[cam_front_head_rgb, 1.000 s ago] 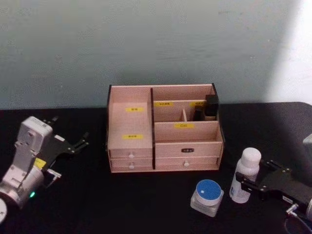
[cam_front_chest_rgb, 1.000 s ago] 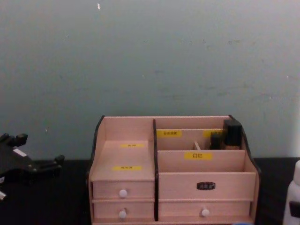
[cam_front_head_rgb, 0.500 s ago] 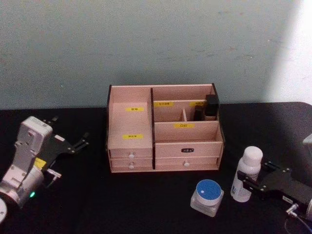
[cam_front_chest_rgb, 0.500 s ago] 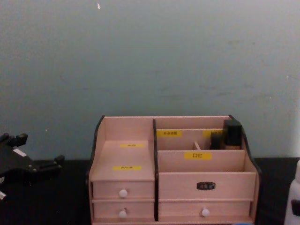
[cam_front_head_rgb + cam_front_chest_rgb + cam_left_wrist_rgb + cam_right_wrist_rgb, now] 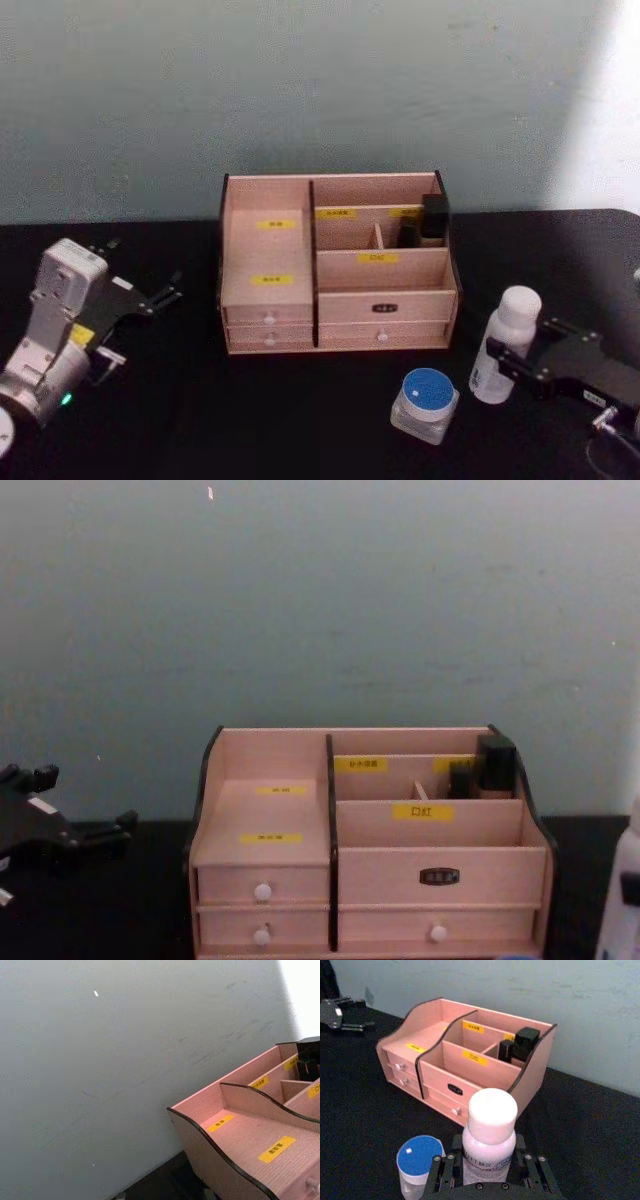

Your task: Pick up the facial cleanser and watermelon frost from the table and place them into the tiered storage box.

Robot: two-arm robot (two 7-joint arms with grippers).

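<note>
"Where's the facial cleanser right now?"

"Out in front of the tiered storage box, off its right front corner. The white bottle leans a little, cap tipped away from the box. From the chest camera it's just a white sliver at the right edge."

"Is anything holding it?"

"Yes. The right gripper has come in from the right, and its black fingers are clenched on the bottle's lower body, one on each side, with the cap standing clear above them."

"And the watermelon frost?"

"Upright on the black table, blue lid up, just beside the bottle on its left and a bit nearer the robot. Nothing is touching it."

"What's in the box?"

"Small black items in the back right compartment. The other open compartments I can see are bare wood with yellow labels, and the drawers are closed."

"The other arm?"

"The left gripper sits well off to the left of the box, low over the table, fingers spread and gripping nothing."
</note>
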